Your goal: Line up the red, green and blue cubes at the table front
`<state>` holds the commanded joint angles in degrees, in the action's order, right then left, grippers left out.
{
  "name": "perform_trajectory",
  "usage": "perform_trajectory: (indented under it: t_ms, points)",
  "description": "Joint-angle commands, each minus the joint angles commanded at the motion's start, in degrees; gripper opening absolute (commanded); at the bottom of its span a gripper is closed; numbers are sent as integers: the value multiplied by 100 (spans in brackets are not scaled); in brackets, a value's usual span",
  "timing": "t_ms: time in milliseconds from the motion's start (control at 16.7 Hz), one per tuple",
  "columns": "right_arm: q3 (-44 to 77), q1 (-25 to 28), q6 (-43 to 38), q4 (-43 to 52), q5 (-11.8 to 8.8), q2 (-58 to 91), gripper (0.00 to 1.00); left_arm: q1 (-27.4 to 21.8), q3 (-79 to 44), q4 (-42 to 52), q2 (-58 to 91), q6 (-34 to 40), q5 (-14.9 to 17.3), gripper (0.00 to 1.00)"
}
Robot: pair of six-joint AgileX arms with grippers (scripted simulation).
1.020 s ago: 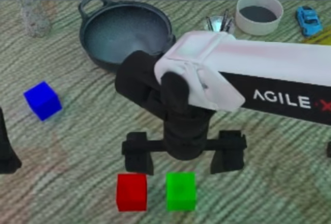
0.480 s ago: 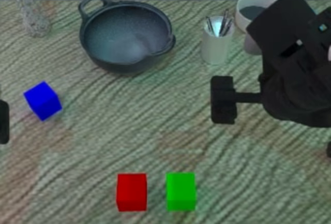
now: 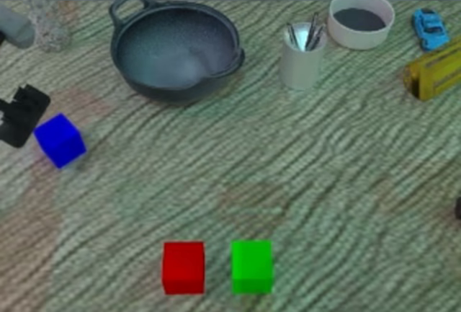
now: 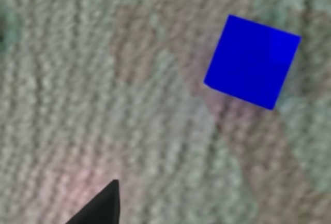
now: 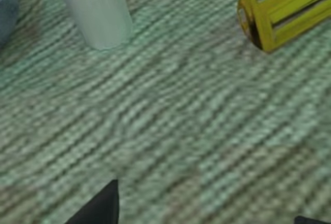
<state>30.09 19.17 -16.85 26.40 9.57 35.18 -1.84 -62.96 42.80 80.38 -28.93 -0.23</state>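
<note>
The red cube (image 3: 183, 267) and the green cube (image 3: 251, 266) sit side by side, a small gap apart, at the table (image 3: 346, 182) front. Far off at the left lies the blue cube (image 3: 60, 140), turned at an angle; it also shows in the left wrist view as the blue cube (image 4: 252, 61). My left gripper (image 3: 21, 116) hangs open just left of it, apart from it, with one fingertip (image 4: 106, 208) in sight. My right gripper (image 5: 207, 219) is out of the top view, open over bare table on the right side, holding nothing.
Along the back stand a dark pan (image 3: 176, 45), a cup of pens (image 3: 302, 56), a white bowl (image 3: 360, 18), a light-blue toy car (image 3: 430, 27) and a bottle (image 3: 39, 6). A yellow box (image 3: 434, 74) lies at the right edge.
My right arm has pulled away from above the green cube and left the top view to the right. My left gripper has come up to the blue cube's left side.
</note>
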Motion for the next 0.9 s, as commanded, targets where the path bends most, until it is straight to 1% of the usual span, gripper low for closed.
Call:
perform_trajectory:
  t_ms: [180,360,480,600,720,900]
  points:
    - [-1164,-681,642,-837,-190,-1313,100,-49,-1214,844,1516,-574,-1,100]
    - [-2078,-1239,1159,-1626,-466,-2327,100,-84,-2276,1520,2787,-1043,9,100]
    - [-2511,-1516,1406,-2061,-657,-2879,100,-99,-2842,1859,3470,-1285,18,100]
    - [-2806,-1715,1573,-2392,-822,-3276,100,-110,-3267,2106,3960,-1465,29,100]
    - [-2974,-1835,1667,-2597,-932,-3483,100,-115,-3528,2251,4229,-1573,36,100]
    - [-3009,-1859,1685,-2640,-957,-3518,100,-116,-3587,2282,4284,-1596,38,100]
